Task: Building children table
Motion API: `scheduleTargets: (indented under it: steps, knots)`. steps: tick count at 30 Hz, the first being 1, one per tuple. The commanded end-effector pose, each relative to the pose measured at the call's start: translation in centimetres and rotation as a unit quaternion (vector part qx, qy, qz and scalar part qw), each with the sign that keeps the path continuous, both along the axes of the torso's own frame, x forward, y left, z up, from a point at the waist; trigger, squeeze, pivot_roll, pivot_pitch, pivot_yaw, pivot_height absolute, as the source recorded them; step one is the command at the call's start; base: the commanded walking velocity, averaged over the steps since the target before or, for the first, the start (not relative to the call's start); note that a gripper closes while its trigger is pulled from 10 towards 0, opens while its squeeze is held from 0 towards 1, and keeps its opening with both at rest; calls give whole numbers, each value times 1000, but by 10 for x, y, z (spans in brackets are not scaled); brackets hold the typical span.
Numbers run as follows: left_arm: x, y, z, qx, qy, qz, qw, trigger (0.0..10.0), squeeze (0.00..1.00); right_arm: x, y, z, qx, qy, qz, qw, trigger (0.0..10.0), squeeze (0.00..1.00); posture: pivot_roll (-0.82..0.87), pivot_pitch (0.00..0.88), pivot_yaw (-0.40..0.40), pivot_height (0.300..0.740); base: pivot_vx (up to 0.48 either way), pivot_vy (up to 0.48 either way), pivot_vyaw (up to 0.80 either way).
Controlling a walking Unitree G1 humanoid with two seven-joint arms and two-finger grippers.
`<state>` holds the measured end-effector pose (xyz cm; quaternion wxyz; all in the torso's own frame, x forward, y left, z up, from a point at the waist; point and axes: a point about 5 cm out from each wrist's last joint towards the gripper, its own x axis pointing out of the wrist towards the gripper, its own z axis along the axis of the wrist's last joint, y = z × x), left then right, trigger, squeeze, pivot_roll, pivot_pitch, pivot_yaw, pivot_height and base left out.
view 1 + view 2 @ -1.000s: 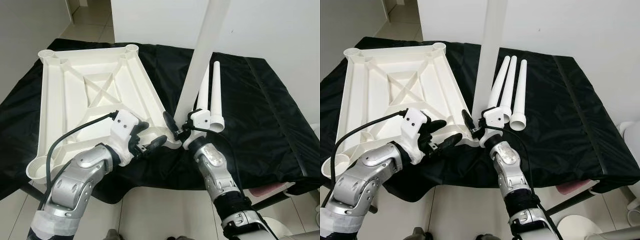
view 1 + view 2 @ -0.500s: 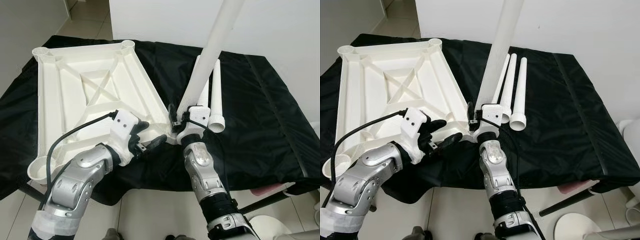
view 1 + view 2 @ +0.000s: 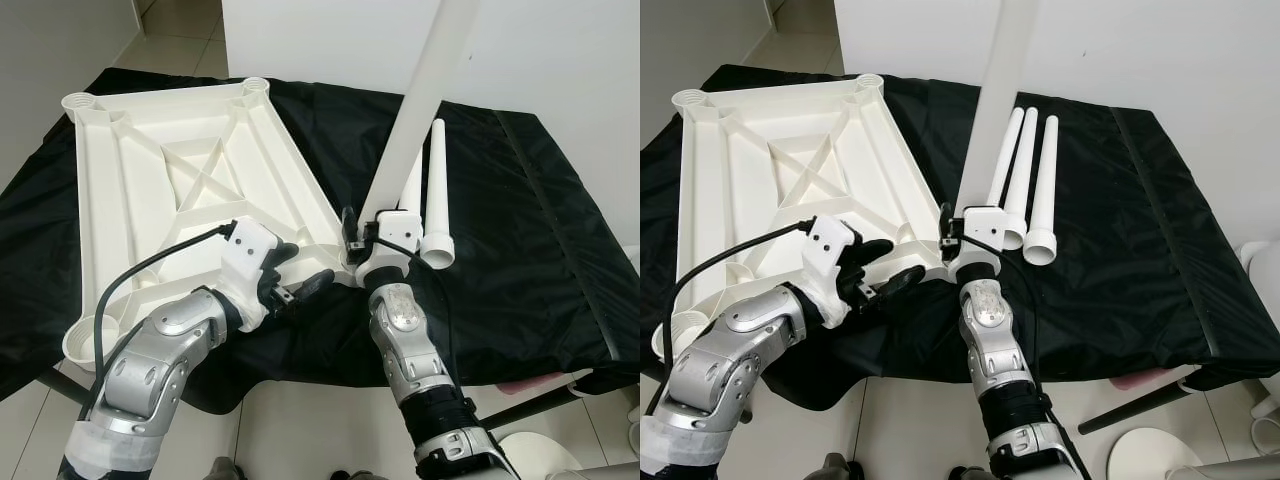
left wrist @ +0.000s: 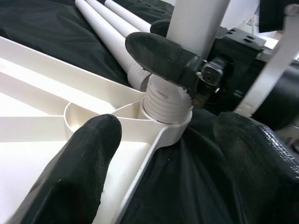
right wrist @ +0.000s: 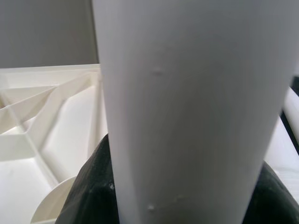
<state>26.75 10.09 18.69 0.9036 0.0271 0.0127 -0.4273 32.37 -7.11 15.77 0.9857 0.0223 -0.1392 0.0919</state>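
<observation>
Nearest the robot, at the front corner socket (image 4: pixel 163 116) of the upturned white tabletop (image 3: pixel 180 190), both arms are at work. The left pincer (image 3: pixel 290 283) hovers just beside that socket with its black fingers (image 4: pixel 79 154) spread apart, holding nothing, one over the tabletop's edge and the other over the black cloth (image 3: pixel 520 230). The right pincer (image 3: pixel 952 238) is clamped around the base of a white leg (image 3: pixel 425 95), which rises steeply from the socket and leans a little; its threaded end (image 4: pixel 164 100) sits in the socket's mouth with several ridges exposed, so I judge it started but not screwed home. Just beyond the socket, three more legs (image 3: pixel 1025 180) lie side by side on the cloth-covered counter, unfitted. Farther off, the far corner sockets (image 3: pixel 255 87) of the tabletop stand empty. By my reckoning one leg is partly mounted and three remain, then the table must be turned upright.
</observation>
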Motion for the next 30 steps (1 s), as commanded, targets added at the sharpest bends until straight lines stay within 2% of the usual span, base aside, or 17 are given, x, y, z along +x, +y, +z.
scheduleTargets:
  steps: [1, 11, 14, 19, 30]
  knots:
    - [0, 1, 1, -2, -4, 21, 1000, 10000, 0, -7, -2, -31, -26, 60, 9, 998, 10000, 0, 118, 103, -64, 740, 0, 0, 0]
    - [0, 1, 1, -2, -4, 20, 1000, 10000, 0, -16, -11, -48, -51, 68, 43, 995, 10000, 0, 113, 93, -64, 740, 0, 0, 0]
    - [-1, 0, 1, -1, -4, 18, 1000, 10000, 0, -11, -18, -52, -27, 100, 37, 994, 10000, 0, 113, 93, -64, 740, 0, 0, 0]
    - [0, 0, 1, -1, -4, 17, 1000, 10000, 0, -7, -21, -51, -10, 115, 21, 993, 10000, 0, 113, 93, -64, 740, 0, 0, 0]
    - [0, -1, 1, -3, -5, 18, 1000, 10000, 0, -4, -16, -51, -6, 125, 26, 992, 10000, 0, 115, 87, -68, 740, 0, 0, 0]
